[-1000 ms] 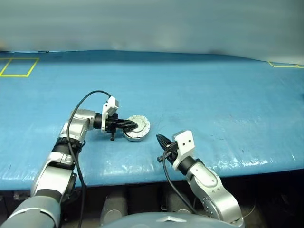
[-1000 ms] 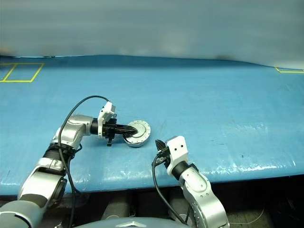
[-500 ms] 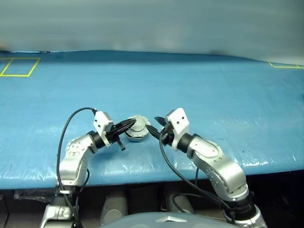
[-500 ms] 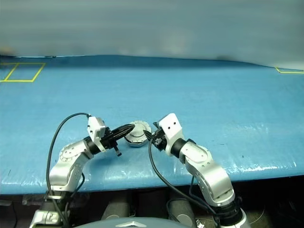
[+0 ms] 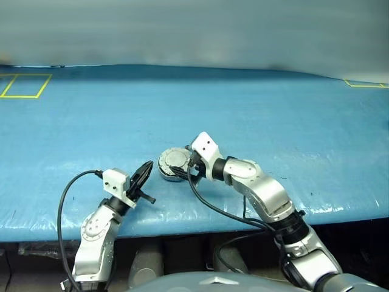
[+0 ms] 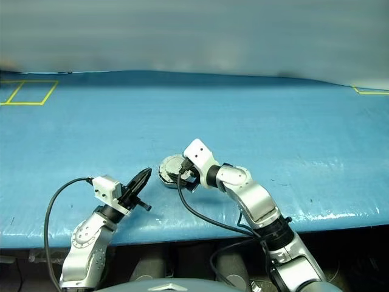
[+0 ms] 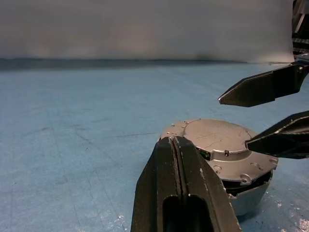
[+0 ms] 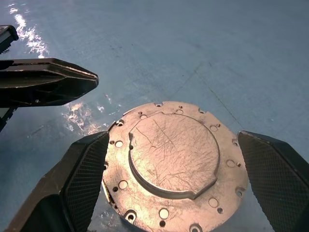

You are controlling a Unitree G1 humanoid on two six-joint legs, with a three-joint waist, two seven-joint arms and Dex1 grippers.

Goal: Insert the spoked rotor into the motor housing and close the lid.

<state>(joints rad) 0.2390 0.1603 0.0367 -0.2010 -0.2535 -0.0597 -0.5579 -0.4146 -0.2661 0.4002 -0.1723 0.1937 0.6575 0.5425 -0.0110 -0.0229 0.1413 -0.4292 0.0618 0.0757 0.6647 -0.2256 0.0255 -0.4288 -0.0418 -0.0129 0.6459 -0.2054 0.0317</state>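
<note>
The motor housing (image 5: 172, 165) sits on the blue table with its plain grey lid (image 8: 171, 154) lying slightly tilted on top, not fully closed. The spoked rotor is hidden. My right gripper (image 5: 183, 166) is open, and its fingers (image 8: 82, 183) stand one on each side of the housing, clear of its rim. My left gripper (image 5: 145, 171) is shut on nothing. It hangs a short way to the left of the housing, nearer the table's front edge, pointing at it. In the left wrist view the housing (image 7: 219, 150) lies just beyond the left gripper (image 7: 172, 141).
A blue cover (image 5: 255, 115) spans the whole table. Yellow taped squares mark the far left corner (image 5: 24, 85) and the far right corner (image 5: 364, 83). The table's front edge (image 5: 182, 222) runs just below both grippers.
My left gripper has drawn back off the lid towards the front edge, still shut. My right gripper has come up from the front edge to the housing and opened around it.
</note>
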